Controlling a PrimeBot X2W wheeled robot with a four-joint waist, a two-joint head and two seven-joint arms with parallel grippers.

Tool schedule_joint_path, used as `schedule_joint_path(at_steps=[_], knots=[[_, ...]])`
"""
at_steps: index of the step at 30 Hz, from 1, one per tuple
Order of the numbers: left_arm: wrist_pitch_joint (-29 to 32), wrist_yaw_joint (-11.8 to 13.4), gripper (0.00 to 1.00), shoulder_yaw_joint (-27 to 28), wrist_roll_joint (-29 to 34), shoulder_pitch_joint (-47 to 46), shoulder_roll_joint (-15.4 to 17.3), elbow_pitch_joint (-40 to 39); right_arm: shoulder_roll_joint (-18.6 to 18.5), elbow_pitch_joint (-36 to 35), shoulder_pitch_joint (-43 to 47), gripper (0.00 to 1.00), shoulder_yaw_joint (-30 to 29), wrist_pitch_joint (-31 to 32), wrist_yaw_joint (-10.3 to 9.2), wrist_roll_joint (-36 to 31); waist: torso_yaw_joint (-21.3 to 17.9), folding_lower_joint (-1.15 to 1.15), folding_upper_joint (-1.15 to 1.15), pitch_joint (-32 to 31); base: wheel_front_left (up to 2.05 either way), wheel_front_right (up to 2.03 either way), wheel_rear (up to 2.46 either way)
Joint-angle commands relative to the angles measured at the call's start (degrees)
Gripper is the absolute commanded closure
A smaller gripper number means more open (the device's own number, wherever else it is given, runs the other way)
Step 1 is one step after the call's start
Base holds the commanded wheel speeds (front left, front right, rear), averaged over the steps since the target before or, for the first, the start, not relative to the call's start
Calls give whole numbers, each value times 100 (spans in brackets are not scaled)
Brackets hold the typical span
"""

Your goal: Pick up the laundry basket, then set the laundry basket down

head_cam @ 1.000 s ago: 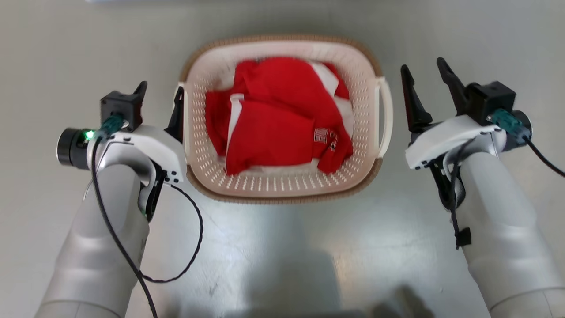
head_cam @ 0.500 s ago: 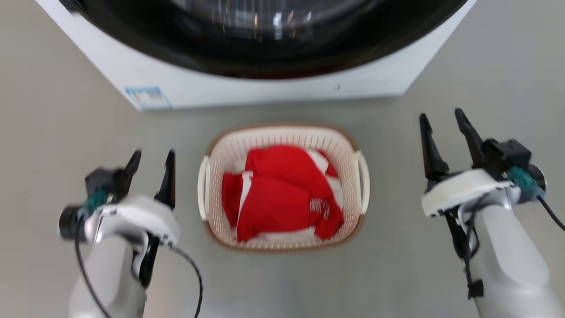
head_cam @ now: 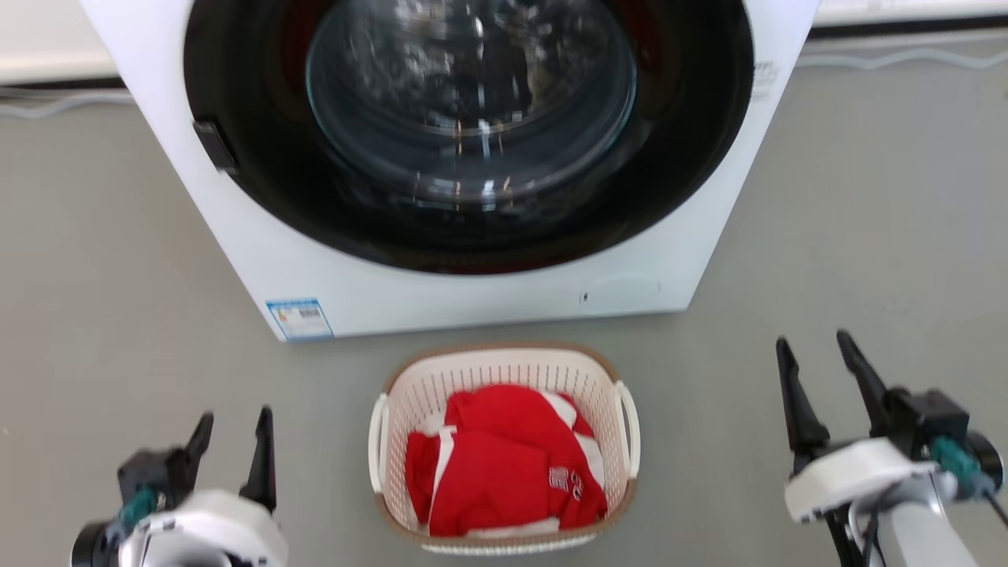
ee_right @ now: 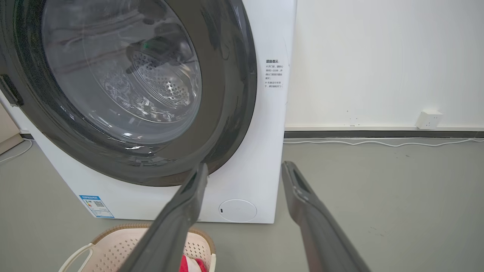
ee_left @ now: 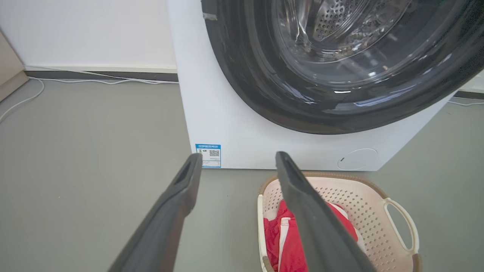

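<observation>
Item: your laundry basket (head_cam: 504, 374), holding what looks like a red jersey (head_cam: 496, 472), on the floor (head_cam: 118, 315) before the washing machine (head_cam: 472, 291), between your left claw (head_cam: 236, 417) and right claw (head_cam: 812, 342), both wide and empty.

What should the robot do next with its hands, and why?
Probably keep drawing both arms up and away from the laundry basket and its side handles. It sits on the floor in front of the washer. The left gripper and right gripper hang apart from it, jaws open and holding nothing.
</observation>
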Motion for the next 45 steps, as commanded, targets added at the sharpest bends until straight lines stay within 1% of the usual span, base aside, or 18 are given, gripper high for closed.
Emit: schedule_joint_path(at_steps=[1,10,17,21,23,24,27,30,34,38,41,45], knots=[[-29,-9,0,233,39,87,88,-230,-72,-222,109,0,158,-29,-6,21,21,0,0,-298,0,0,0],[-29,46,0,550,120,1004,-110,-853,-161,-472,802,0,239,-29,-6,41,91,0,0,-829,0,0,0],[-29,52,0,671,213,1339,-148,-1072,-70,-663,1187,0,93,-29,-6,56,124,0,0,-1048,0,0,0],[-29,76,0,682,272,1434,-180,-1150,-40,-671,1298,0,80,-29,-6,39,115,0,0,-1121,0,0,0],[-29,46,0,659,233,1483,-195,-1154,-32,-669,1316,0,68,-29,-6,40,102,0,0,-1150,0,0,0],[3,23,100,486,238,1570,-230,-982,39,-508,1380,100,-35,2,0,17,106,0,0,-1148,0,0,0],[9,20,100,477,241,1588,-318,-744,99,-309,1467,100,-14,8,1,13,107,0,0,-1152,0,0,0],[93,16,100,516,64,1518,-320,-718,106,-288,1414,100,-56,85,1,203,109,2,0,-1146,0,0,0],[172,12,100,513,-215,1485,-325,-750,116,-320,1394,100,-68,160,1,490,113,13,0,-1145,0,0,0],[225,7,100,486,-493,1462,-329,-791,126,-353,1380,100,-64,216,0,774,116,1,0,-1123,0,0,0],[279,3,100,464,-766,1432,-333,-831,135,-385,1358,100,-64,273,0,1054,119,0,0,-1108,0,0,0],[323,-1,100,451,-970,1408,-336,-857,143,-406,1341,100,-67,320,0,1264,122,0,0,-1098,0,0,0]])
